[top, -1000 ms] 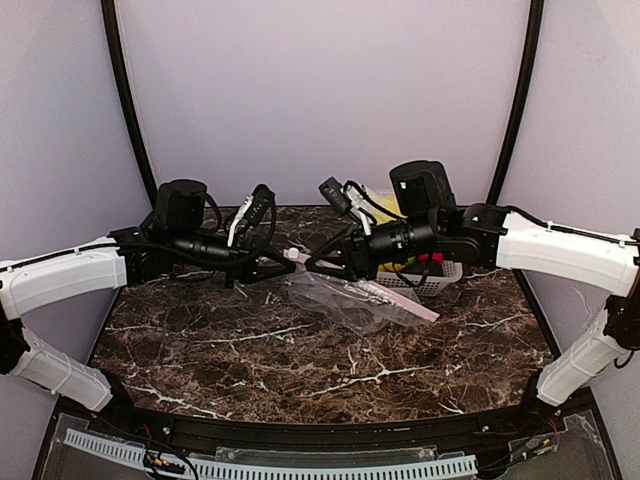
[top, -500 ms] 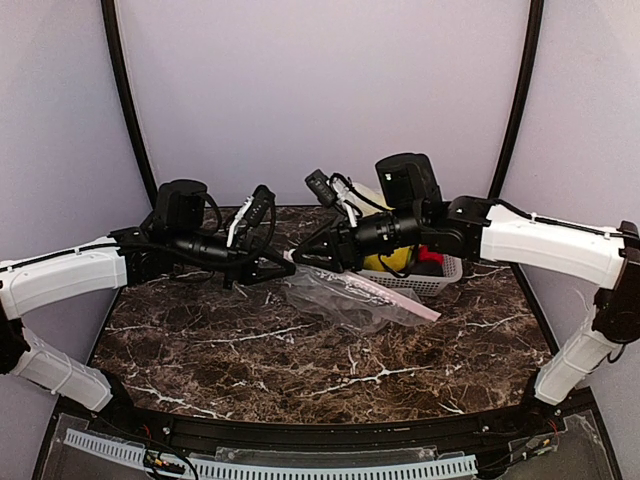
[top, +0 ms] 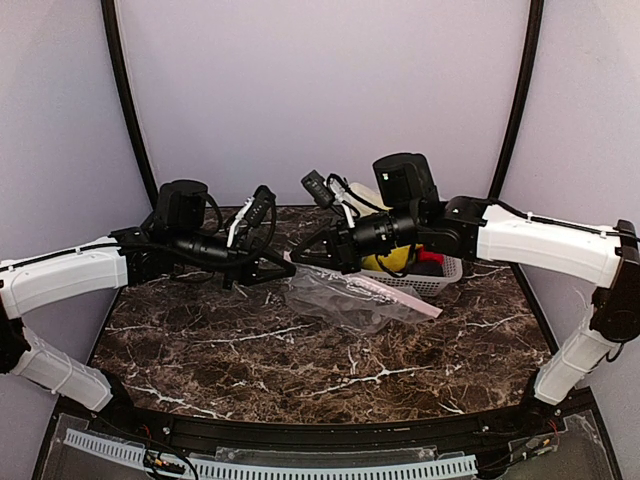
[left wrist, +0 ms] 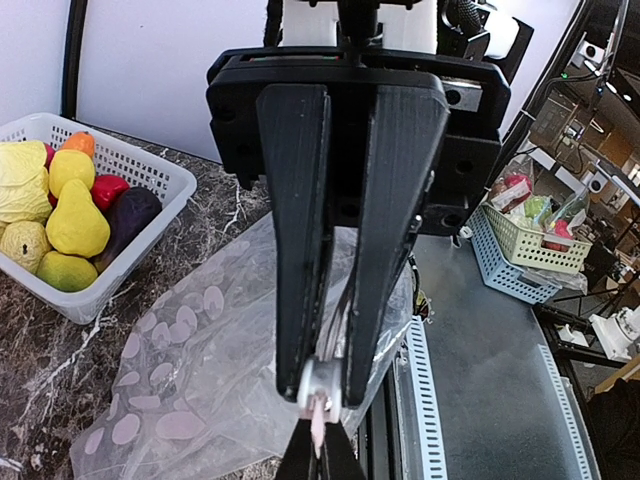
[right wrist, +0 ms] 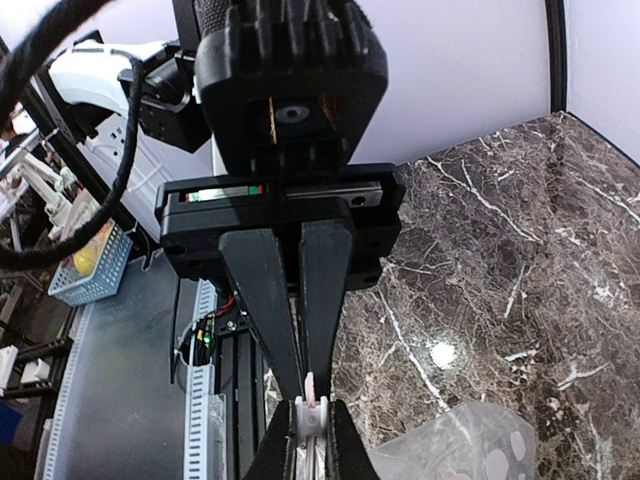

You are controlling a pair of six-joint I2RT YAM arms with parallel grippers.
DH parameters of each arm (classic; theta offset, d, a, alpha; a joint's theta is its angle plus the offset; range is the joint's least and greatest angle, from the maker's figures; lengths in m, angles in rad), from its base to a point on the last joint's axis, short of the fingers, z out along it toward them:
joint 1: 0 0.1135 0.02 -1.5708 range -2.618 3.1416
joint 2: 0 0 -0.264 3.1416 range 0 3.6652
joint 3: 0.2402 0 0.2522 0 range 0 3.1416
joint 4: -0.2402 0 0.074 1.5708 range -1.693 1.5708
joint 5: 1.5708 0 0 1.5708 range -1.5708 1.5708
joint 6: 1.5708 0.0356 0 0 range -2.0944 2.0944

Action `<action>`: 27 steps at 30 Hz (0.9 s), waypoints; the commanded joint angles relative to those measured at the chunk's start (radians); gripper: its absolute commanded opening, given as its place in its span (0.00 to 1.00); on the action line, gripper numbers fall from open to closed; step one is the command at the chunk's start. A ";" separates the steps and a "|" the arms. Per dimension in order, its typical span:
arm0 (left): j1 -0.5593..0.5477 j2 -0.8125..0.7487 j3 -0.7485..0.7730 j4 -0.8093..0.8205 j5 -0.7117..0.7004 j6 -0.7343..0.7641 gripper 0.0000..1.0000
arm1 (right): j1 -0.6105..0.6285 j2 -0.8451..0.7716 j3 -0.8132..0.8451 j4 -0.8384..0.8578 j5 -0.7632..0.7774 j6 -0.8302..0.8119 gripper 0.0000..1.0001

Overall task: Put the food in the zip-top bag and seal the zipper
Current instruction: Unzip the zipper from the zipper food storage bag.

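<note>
The clear dotted zip-top bag [top: 345, 300] lies flat mid-table, also in the left wrist view [left wrist: 190, 370] and the right wrist view [right wrist: 470, 450]. No food shows inside it. Its pinkish zipper [top: 400, 298] runs along the far edge. My left gripper [top: 283, 264] [left wrist: 320, 435] is shut on the zipper's left end [right wrist: 309, 386]. My right gripper [top: 298, 258] [right wrist: 311, 412] faces it tip to tip, shut on a white slider [left wrist: 320, 380] on the strip. The food [left wrist: 75, 220] lies in the white lattice basket [left wrist: 150, 165].
The basket [top: 432, 285] stands at the back right, just behind the right arm. Black frame poles [top: 130, 120] rise at both back corners. A perforated rail [top: 300, 466] runs along the near table edge.
My right gripper has moved left to the slider, which was already at the left gripper's tips. The left arm has not moved.
</note>
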 commanded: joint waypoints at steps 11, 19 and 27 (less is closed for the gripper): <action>-0.005 0.001 -0.008 0.036 0.012 -0.017 0.01 | 0.008 -0.010 -0.029 0.042 0.002 -0.003 0.00; -0.005 -0.001 -0.013 0.048 -0.007 -0.025 0.01 | 0.008 -0.023 -0.050 0.044 0.017 -0.001 0.00; -0.005 -0.024 -0.015 0.038 -0.051 -0.013 0.01 | 0.008 -0.037 -0.073 0.045 0.047 0.003 0.00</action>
